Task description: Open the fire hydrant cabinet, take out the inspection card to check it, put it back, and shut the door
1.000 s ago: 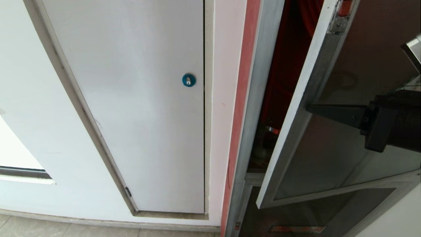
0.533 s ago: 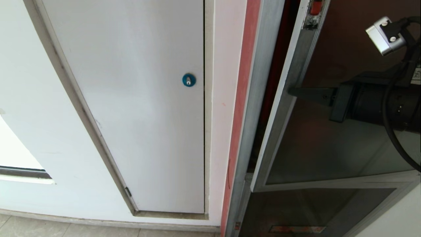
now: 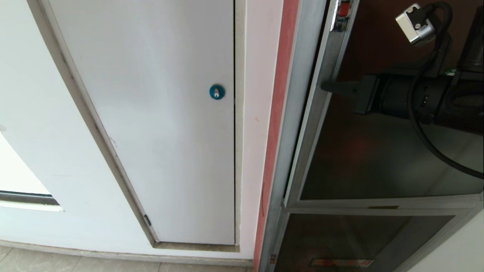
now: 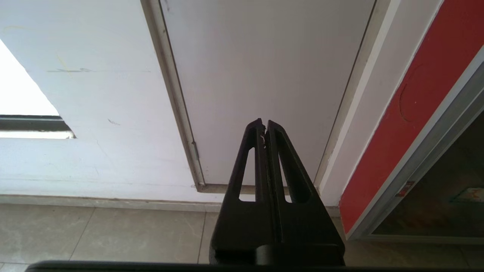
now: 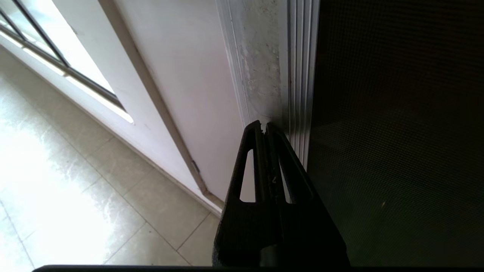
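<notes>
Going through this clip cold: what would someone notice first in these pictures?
First, the black right gripper, fingers shut, its tip against the silver frame edge of the dark glass door at the head view's right; the door looks all but flush with the fire hydrant cabinet. Next, the plain white door with its blue round lock fills the middle. The left gripper, also shut, hangs low over the floor tiles.
</notes>
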{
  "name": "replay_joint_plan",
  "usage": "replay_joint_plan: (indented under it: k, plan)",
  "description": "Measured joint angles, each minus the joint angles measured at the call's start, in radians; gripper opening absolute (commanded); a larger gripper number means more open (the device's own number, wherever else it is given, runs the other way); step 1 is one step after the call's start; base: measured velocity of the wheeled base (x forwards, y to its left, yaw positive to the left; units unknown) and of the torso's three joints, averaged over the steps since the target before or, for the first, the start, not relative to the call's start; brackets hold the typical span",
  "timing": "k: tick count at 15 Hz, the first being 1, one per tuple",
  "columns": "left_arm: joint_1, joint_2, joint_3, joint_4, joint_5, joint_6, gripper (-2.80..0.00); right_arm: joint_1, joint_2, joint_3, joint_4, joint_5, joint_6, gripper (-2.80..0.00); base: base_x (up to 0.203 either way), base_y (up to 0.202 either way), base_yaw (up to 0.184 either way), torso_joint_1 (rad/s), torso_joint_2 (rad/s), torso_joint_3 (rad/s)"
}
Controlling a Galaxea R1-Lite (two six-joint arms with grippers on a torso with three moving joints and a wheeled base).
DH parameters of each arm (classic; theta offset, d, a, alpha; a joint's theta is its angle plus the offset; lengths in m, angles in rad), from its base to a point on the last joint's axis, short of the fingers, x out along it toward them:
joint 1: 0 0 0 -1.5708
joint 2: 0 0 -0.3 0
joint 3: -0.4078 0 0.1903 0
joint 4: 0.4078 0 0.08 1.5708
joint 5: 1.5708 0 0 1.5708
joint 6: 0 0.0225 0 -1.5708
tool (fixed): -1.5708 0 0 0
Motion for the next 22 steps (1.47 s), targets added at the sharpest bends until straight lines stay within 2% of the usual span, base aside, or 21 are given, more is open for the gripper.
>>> replay_joint_plan:
  k: [5,22]
  plan:
    - [0.000,0.000,0.000,0.000,0.000,0.000,-2.80,0.000,0.056,-0.063,0.003,-0.037,0.000,-2.80,0.000,0.000,0.000,0.000,0.00,0.000]
    - [0.000,0.000,0.000,0.000,0.000,0.000,-2.80,-0.012,0.127,-0.151,0.002,-0.151,0.001,-2.80,0.000,0.000,0.000,0.000,0.00,0.000]
